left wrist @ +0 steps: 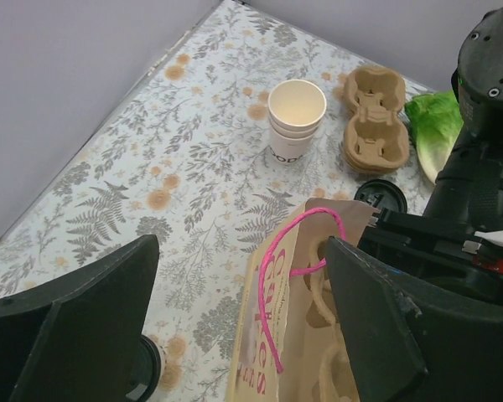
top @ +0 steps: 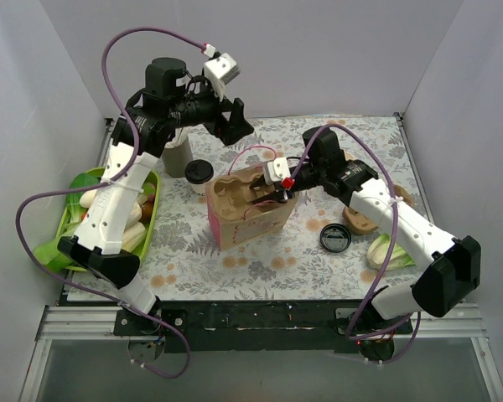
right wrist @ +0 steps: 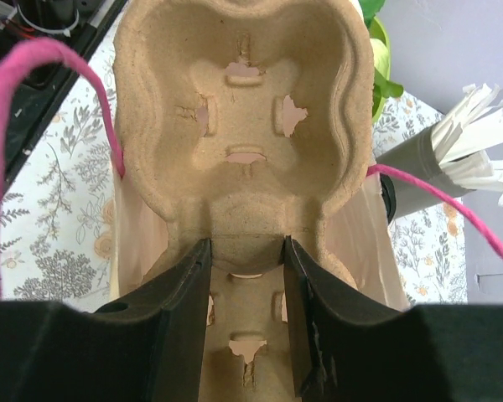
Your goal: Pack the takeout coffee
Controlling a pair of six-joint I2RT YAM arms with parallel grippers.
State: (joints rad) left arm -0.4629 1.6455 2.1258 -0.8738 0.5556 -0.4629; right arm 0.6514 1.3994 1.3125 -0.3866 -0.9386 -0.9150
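Observation:
The takeout coffee (top: 199, 172), a small white cup with a black lid, stands on the table just left of the brown paper bag (top: 250, 219). In the left wrist view only the takeout coffee's edge (left wrist: 147, 370) shows, behind a finger. My left gripper (top: 238, 126) hangs open above the bag's far left side, holding nothing. The left gripper (left wrist: 239, 251) looks down on the bag (left wrist: 264, 335) and its pink handle. My right gripper (top: 266, 193) is shut on the middle ridge of a pulp cup carrier (right wrist: 243, 126) that sits in the bag's mouth. The right gripper (right wrist: 246, 247) pinches that ridge.
A grey holder of white paper strips (top: 178, 154) stands behind the coffee. A green tray (top: 77, 209) of food lies at the left. Right of the bag are a loose black lid (top: 335, 239), stacked carriers (top: 360, 219) and lettuce (top: 390, 250). A stack of cream cups (left wrist: 296, 117) stands farther off.

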